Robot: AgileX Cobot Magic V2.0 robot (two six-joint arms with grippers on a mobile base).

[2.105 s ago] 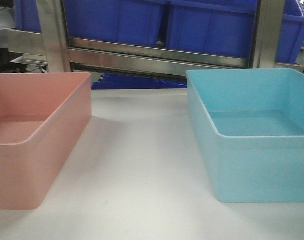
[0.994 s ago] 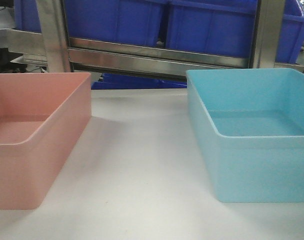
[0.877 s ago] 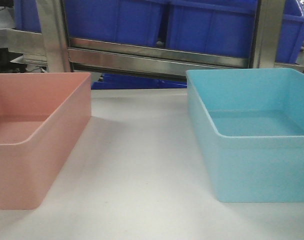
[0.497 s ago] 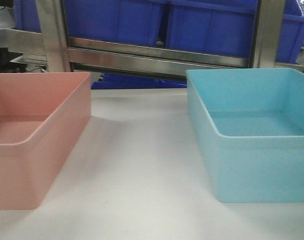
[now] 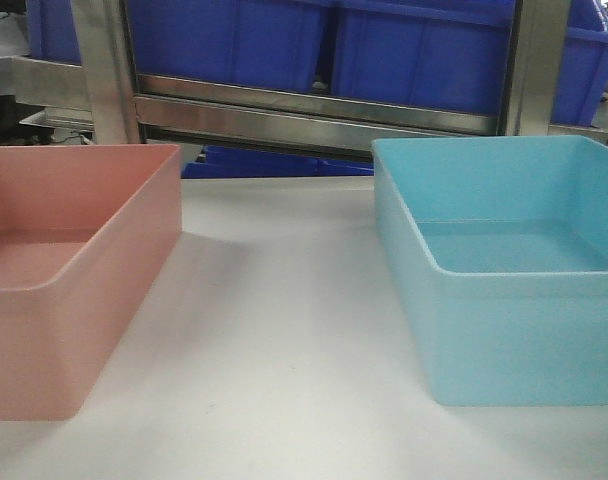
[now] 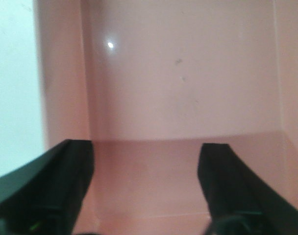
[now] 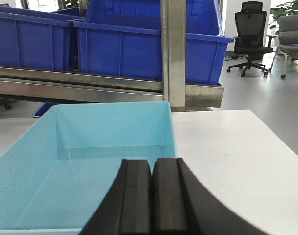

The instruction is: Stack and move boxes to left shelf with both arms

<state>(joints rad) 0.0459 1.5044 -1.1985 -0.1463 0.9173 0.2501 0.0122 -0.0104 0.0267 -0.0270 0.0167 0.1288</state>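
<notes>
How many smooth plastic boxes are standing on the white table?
2. The pink box stands at the left of the table, the turquoise box at the right, apart from each other. Others may be outside the views.

The front-facing camera sits well above the white table (image 5: 284,330), higher than the tubs' rims, and looks forward and down between the salmon-pink tub (image 5: 54,300) on its left and the turquoise tub (image 5: 514,340) on its right, toward the steel rack (image 5: 314,115) of dark blue bins (image 5: 414,55). The left wrist camera is very close and points down into the pink tub, past the spread fingers of the left hand (image 6: 145,152); that tub and a strip of the white table are all it shares with the front view. The right wrist camera looks forward over the pressed-together fingers of the right hand (image 7: 151,164), sharing the turquoise tub, rack, bins and table, and sees office chairs (image 7: 249,29) beyond.
</notes>
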